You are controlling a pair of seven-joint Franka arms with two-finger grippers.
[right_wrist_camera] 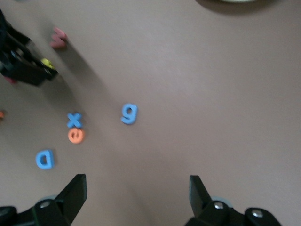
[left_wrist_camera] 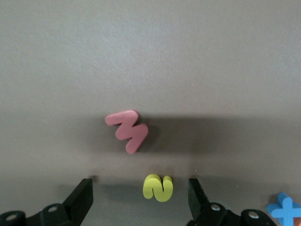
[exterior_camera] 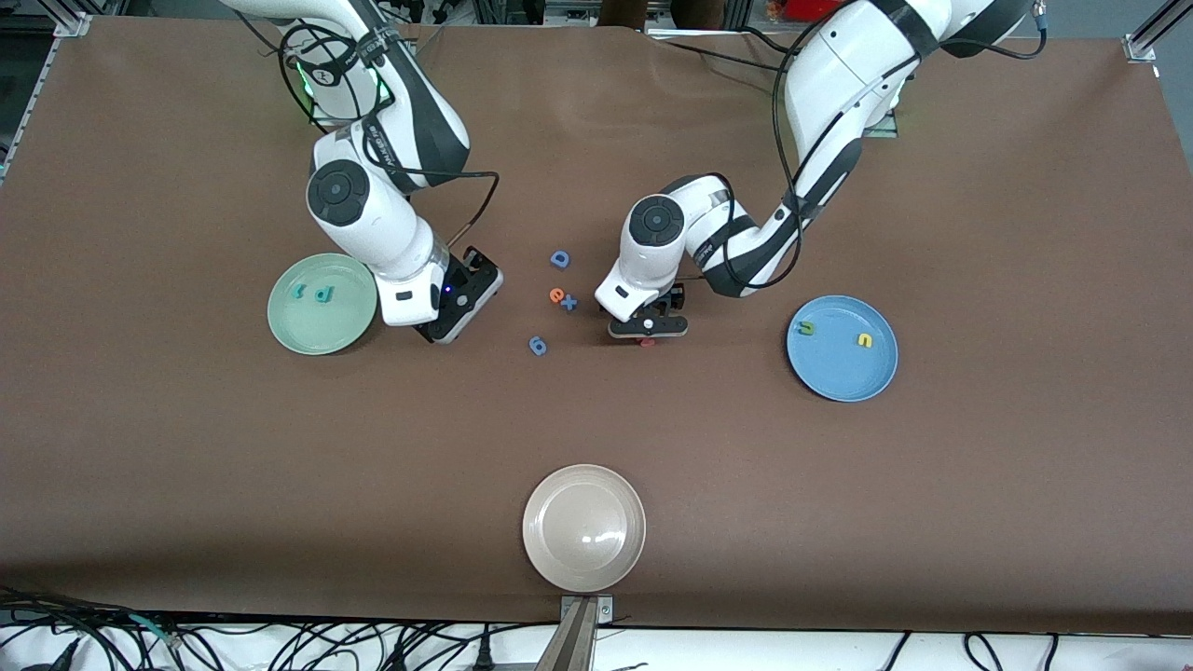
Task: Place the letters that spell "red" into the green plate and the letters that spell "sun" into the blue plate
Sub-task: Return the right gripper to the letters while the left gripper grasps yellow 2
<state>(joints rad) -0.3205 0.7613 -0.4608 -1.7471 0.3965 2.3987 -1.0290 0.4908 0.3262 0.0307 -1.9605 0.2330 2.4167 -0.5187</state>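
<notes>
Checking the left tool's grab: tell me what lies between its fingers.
In the left wrist view, the small yellow foam "s" lies on the brown table between the open left tool's fingers, touching neither.

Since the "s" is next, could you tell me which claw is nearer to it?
Left: the left claw straddles the yellow s, open. The right claw is moving, open, beside the green plate.

the yellow "s" (left_wrist_camera: 158, 188) is totally hidden under the left gripper (exterior_camera: 648, 328) in the front view, only a sliver of the red "w" (exterior_camera: 647, 342) peeks out below it, and the blue plus sign (left_wrist_camera: 285, 210) gets clipped by the left wrist view's edge.
</notes>
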